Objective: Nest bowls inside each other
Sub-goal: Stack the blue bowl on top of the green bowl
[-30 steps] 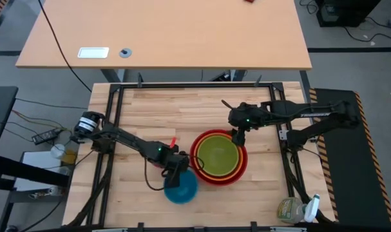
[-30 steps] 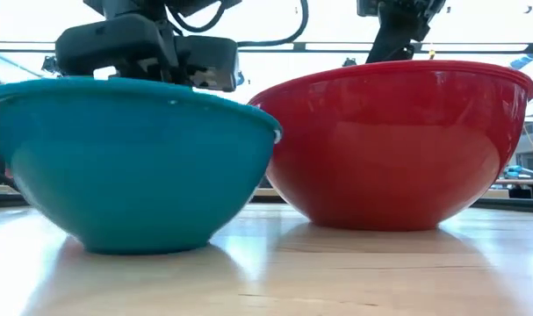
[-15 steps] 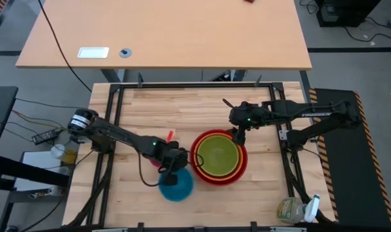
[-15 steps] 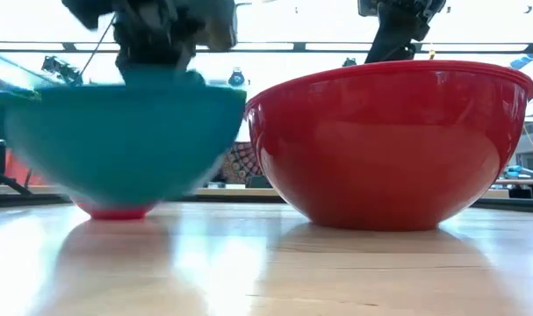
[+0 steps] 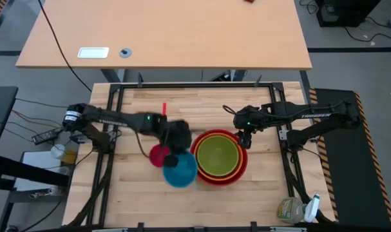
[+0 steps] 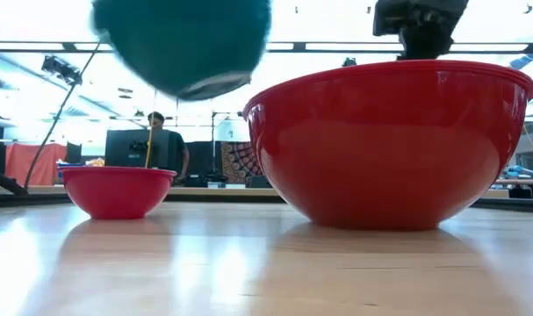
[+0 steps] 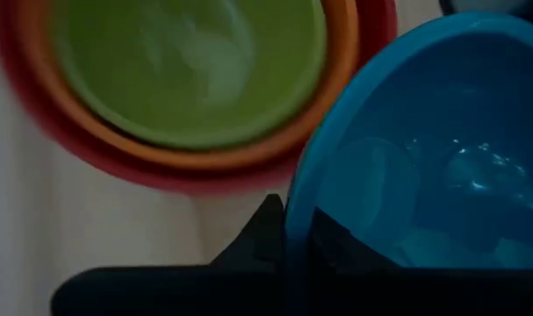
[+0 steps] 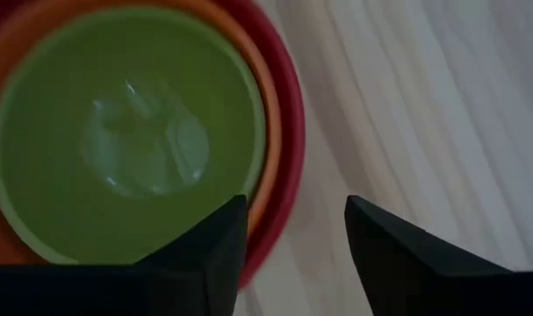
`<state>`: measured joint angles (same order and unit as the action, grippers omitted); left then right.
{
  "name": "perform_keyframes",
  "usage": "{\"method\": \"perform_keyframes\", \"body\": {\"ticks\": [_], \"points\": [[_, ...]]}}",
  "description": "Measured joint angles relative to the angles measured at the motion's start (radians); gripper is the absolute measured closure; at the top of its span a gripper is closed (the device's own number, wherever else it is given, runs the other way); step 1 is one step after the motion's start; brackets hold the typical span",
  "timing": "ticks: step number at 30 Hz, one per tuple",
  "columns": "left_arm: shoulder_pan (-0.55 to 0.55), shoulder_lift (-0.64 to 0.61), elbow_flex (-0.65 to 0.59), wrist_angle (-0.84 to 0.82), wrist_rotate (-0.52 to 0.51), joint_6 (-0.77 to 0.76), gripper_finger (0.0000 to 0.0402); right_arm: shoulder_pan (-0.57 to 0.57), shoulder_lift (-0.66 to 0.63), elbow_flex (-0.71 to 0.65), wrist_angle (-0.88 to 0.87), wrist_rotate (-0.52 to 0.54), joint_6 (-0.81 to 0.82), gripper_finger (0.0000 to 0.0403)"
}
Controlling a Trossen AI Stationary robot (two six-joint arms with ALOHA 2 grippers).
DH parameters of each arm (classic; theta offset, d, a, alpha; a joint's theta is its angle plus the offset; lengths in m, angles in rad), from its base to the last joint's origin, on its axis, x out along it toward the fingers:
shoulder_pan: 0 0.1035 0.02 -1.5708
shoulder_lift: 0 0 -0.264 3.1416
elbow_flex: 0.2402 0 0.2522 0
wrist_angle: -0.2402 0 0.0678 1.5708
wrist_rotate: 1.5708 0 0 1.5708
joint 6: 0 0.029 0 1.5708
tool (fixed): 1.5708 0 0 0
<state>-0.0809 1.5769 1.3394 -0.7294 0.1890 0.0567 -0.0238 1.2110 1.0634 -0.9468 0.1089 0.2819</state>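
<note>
My left gripper (image 7: 297,230) is shut on a blue bowl (image 5: 181,170), which hangs in the air (image 6: 183,44) just left of the stack. The stack is a green bowl (image 5: 218,154) inside an orange bowl (image 7: 248,156) inside a large red bowl (image 6: 393,140), standing on its base on the table. A small red bowl (image 5: 158,154) stands on the table, partly under the blue bowl. My right gripper (image 8: 297,237) is open over the stack's far right rim (image 5: 245,137), touching nothing. My left gripper pinches the blue bowl's rim (image 7: 294,204) on the bowl's far side, one finger inside the bowl (image 7: 336,241) and one outside (image 7: 262,233). The fingers slant down from the far left. The bowl is lifted clear of the table and hangs tilted below them.
A black frame (image 5: 182,86) runs along the wooden table's edges. A spray bottle (image 5: 292,209) stands off the near right corner. Bare wood lies at the far side of the table and near the front edge. A person (image 6: 156,145) shows far behind in the low view.
My left gripper has shut on the blue bowl's rim, then risen and gone toward the far edge. The bowl has come up off the table, now tilted and nearer the stack, uncovering the small red bowl behind it. My right gripper has shifted slightly toward the right.
</note>
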Motion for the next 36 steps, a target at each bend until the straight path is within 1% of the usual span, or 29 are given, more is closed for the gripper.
{"method": "perform_keyframes", "body": {"ticks": [3, 6, 10, 14, 18, 21, 23, 26, 28, 30, 36], "points": [[0.056, 0.018, 0.046, 0.033, 0.041, 0.008, 0.0388, 0.003, -0.023, -0.028, -0.032, 0.0, 0.042, 0.0211], [0.084, 0.073, 0.108, 0.044, 0.06, 0.015, 0.0388, 0.015, -0.063, -0.048, -0.031, 0.015, 0.076, 0.0219], [0.102, 0.181, 0.226, 0.046, 0.063, 0.036, 0.0388, 0.037, -0.135, -0.089, -0.019, 0.118, 0.13, 0.0224], [0.12, 0.312, 0.343, 0.04, 0.058, 0.035, 0.0389, 0.046, -0.214, -0.139, -0.02, 0.183, 0.198, 0.023], [0.131, 0.437, 0.478, 0.026, 0.021, 0.034, 0.0389, 0.05, -0.266, -0.189, -0.016, 0.204, 0.238, 0.0234], [0.134, 0.519, 0.565, 0.002, -0.035, 0.037, 0.0389, 0.064, -0.286, -0.221, 0.009, 0.196, 0.242, 0.0236], [0.135, 0.565, 0.6, -0.004, -0.054, 0.041, 0.0389, 0.076, -0.295, -0.241, 0.044, 0.183, 0.242, 0.0237], [0.135, 0.609, 0.61, -0.012, -0.059, 0.059, 0.0385, 0.094, -0.298, -0.251, 0.059, 0.178, 0.241, 0.0238], [0.129, 0.632, 0.61, -0.012, -0.081, 0.057, 0.0375, 0.105, -0.298, -0.251, 0.062, 0.178, 0.241, 0.0238], [0.12, 0.645, 0.61, -0.024, -0.117, 0.048, 0.0354, 0.112, -0.298, -0.251, 0.065, 0.178, 0.241, 0.0238], [0.099, 0.643, 0.611, -0.034, -0.148, 0.08, 0.0251, 0.12, -0.298, -0.251, 0.09, 0.187, 0.229, 0.0238]]}}
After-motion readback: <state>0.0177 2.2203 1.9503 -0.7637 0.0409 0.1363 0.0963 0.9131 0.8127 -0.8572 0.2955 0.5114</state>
